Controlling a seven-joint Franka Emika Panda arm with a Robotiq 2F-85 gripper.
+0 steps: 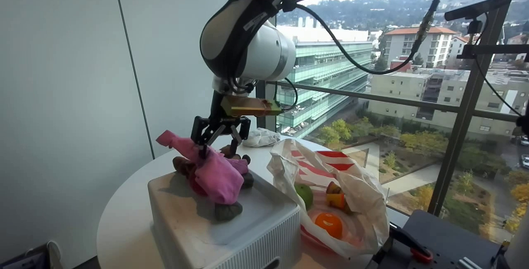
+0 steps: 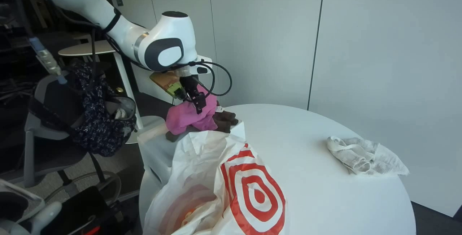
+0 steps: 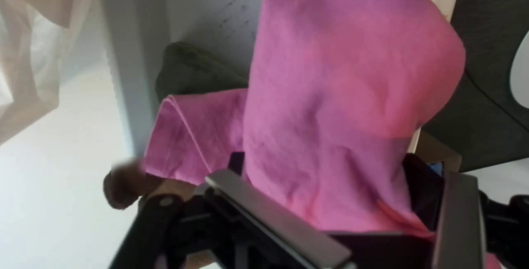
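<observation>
A plush toy in pink cloth [image 1: 221, 178], with brown and dark grey-green parts, lies on top of a pale box [image 1: 177, 211]. My gripper [image 1: 218, 152] points down over the toy, its fingers standing apart on either side of the pink cloth. In the wrist view the pink cloth [image 3: 339, 79] fills the space between the wide-set fingers of the gripper [image 3: 328, 170]. How closely the fingertips press on the cloth is hard to tell. The exterior view from the bag's side shows one finger in front of the toy [image 2: 182, 117]; the far one is hidden.
Beside the box stands an open white and red plastic bag [image 1: 285, 161] holding a green fruit [image 1: 304, 196], an orange fruit [image 1: 329, 224] and a yellow-orange item [image 1: 335, 199]. A crumpled white cloth [image 2: 368, 159] lies on the round white table [image 2: 317, 199]. Windows and a wall border the table.
</observation>
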